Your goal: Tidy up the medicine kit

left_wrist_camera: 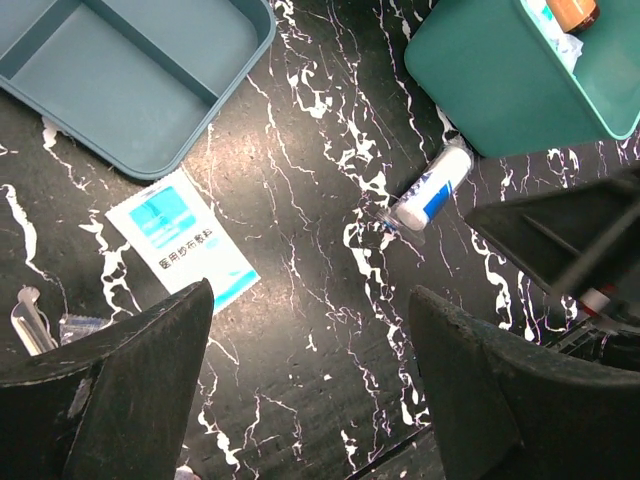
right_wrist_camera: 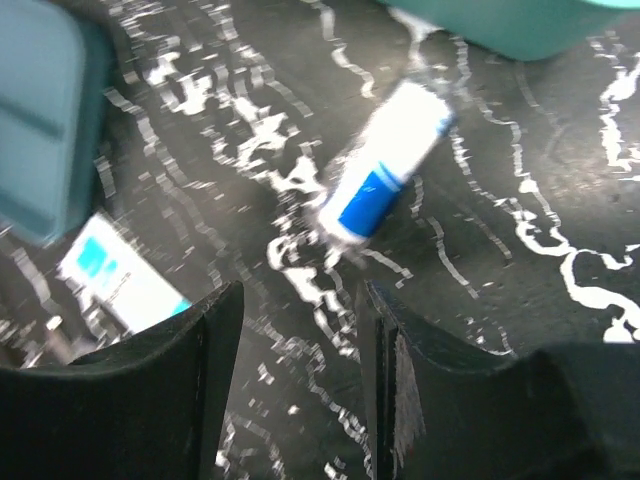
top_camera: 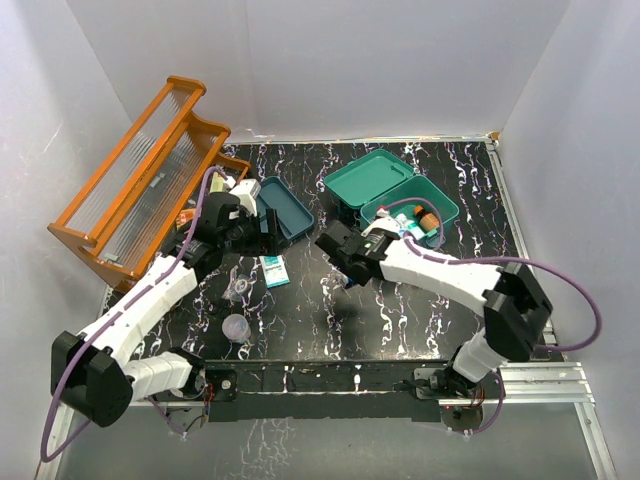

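Looking down past the left gripper (left_wrist_camera: 310, 390), we find its two dark fingers (left_wrist_camera: 120, 400) spread wide, with only the black marbled table (left_wrist_camera: 300, 150) between them. Just beyond one finger a white and blue sachet (left_wrist_camera: 180, 245) printed with characters lies flat on the table. A small clear packet (left_wrist_camera: 30, 320) sits beside it at the frame's edge.

Our right gripper (right_wrist_camera: 300, 390) hangs low over the table, jaws parted a moderate way and holding nothing; its view is blurred. Ahead of its fingertips a white tube (right_wrist_camera: 385, 175) with a blue band lies on its side, untouched, near the front wall of the medicine kit (top_camera: 412, 208).

We see the kit as a teal box at the far right of the table. Its hinged lid (top_camera: 366, 176) is thrown back, and a small orange bottle (top_camera: 427, 217) and other small items lie inside. Its matching divided insert tray (top_camera: 285, 208) lies apart from the box, to its left, just beyond the left gripper.

At the far left corner stands an orange wooden rack (top_camera: 140, 185) with clear ribbed panels. A small clear cup (top_camera: 237, 327) rests near the left arm.
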